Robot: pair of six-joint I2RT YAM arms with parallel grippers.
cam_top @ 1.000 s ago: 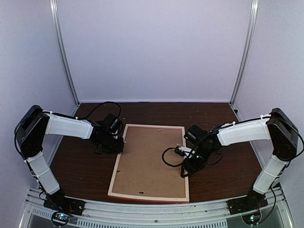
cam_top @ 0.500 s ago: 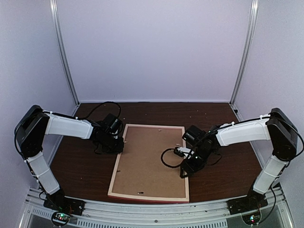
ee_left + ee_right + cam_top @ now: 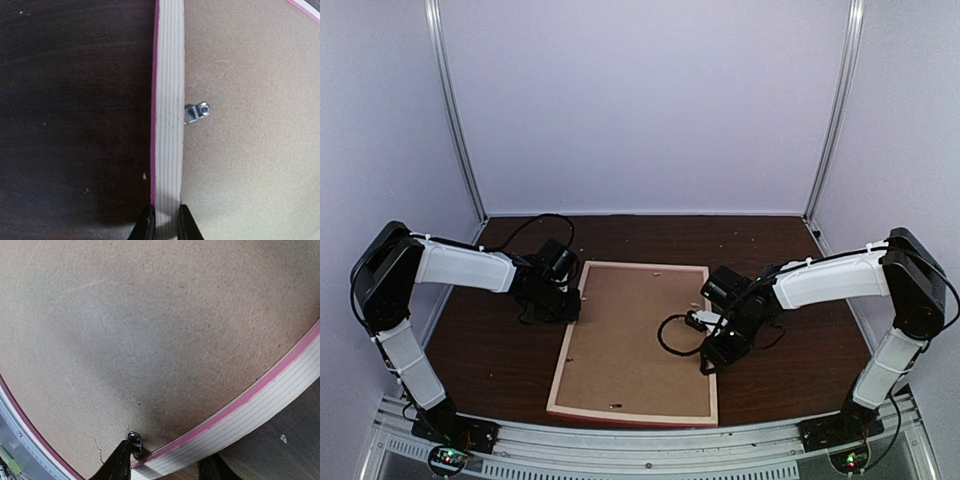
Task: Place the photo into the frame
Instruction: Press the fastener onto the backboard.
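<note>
The frame (image 3: 563,356) lies face down on the dark table, its brown backing board (image 3: 635,335) facing up. The photo is hidden. My left gripper (image 3: 570,305) is shut on the frame's left side; in the left wrist view the two fingers (image 3: 166,227) pinch the pale wood side (image 3: 169,100) with its pink edge. My right gripper (image 3: 708,362) is open and straddles the frame's right side (image 3: 270,400). Its inner finger (image 3: 117,465) touches a small metal clip (image 3: 135,442) on the backing board (image 3: 150,330); the outer finger is over the table.
Another metal clip (image 3: 196,113) sits on the backing by the left side. The frame's near edge lies close to the table's front rail (image 3: 650,437). Black cables loop beside the right gripper (image 3: 672,335). White walls enclose the table.
My right gripper has stayed in place at the frame's right side. The left arm and the frame have not moved.
</note>
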